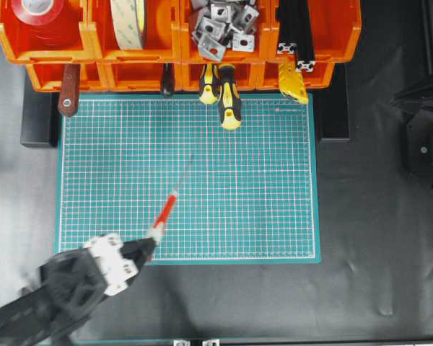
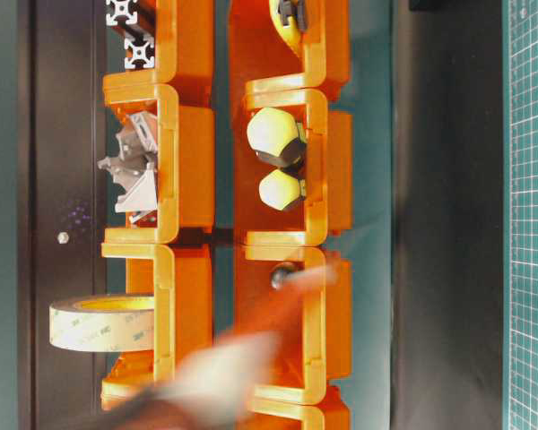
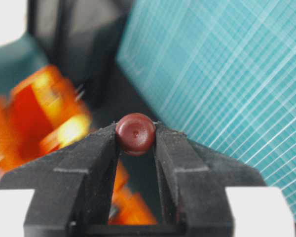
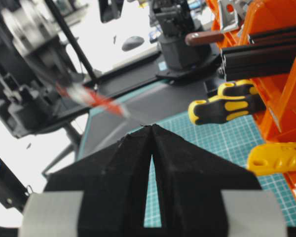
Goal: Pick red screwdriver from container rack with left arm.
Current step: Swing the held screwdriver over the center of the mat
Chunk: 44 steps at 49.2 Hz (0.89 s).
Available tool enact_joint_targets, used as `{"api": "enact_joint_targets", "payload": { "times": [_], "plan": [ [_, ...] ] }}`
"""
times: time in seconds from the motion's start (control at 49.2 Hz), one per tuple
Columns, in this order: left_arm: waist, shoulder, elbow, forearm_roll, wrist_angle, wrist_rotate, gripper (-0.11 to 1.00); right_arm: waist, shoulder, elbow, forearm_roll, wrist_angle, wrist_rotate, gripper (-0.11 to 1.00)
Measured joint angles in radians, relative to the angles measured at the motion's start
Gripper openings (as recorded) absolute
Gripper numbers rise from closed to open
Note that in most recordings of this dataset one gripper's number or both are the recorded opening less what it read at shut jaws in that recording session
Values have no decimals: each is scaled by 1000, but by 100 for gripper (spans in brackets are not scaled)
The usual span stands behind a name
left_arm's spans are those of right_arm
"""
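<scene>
The red screwdriver (image 1: 166,210) hangs over the lower left of the green mat (image 1: 260,187), its thin shaft pointing up towards the container rack (image 1: 133,76). My left gripper (image 1: 151,246) is shut on its rear end. In the left wrist view the dark red end cap (image 3: 135,133) sits pinched between the two black fingertips of the left gripper (image 3: 135,129). The screwdriver is apart from the orange bins. My right gripper (image 4: 152,127) is shut on nothing, tips touching, out past the mat's right side. From there the screwdriver (image 4: 96,98) shows as a red-and-white blur.
Two yellow-and-black screwdrivers (image 1: 229,101) and a flat dark-red handle (image 1: 68,90) stick out of the lower bins. Upper bins hold tape rolls (image 1: 40,14), metal brackets (image 1: 224,25) and black profiles (image 1: 297,36). The right arm (image 1: 424,137) stands at the right edge.
</scene>
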Motion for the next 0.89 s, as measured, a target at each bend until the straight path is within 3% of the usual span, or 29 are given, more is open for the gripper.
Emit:
{"api": "enact_joint_targets", "payload": {
  "times": [0.163, 0.508, 0.894],
  "plan": [
    [89, 0, 83, 2, -135, 2, 23, -2, 32, -9, 2, -11, 21, -1],
    [282, 43, 133, 0, -388, 3, 23, -2, 54, -9, 3, -44, 21, -1],
    [364, 103, 126, 2, -485, -12, 23, -3, 52, -9, 2, -32, 21, -1]
  ]
}}
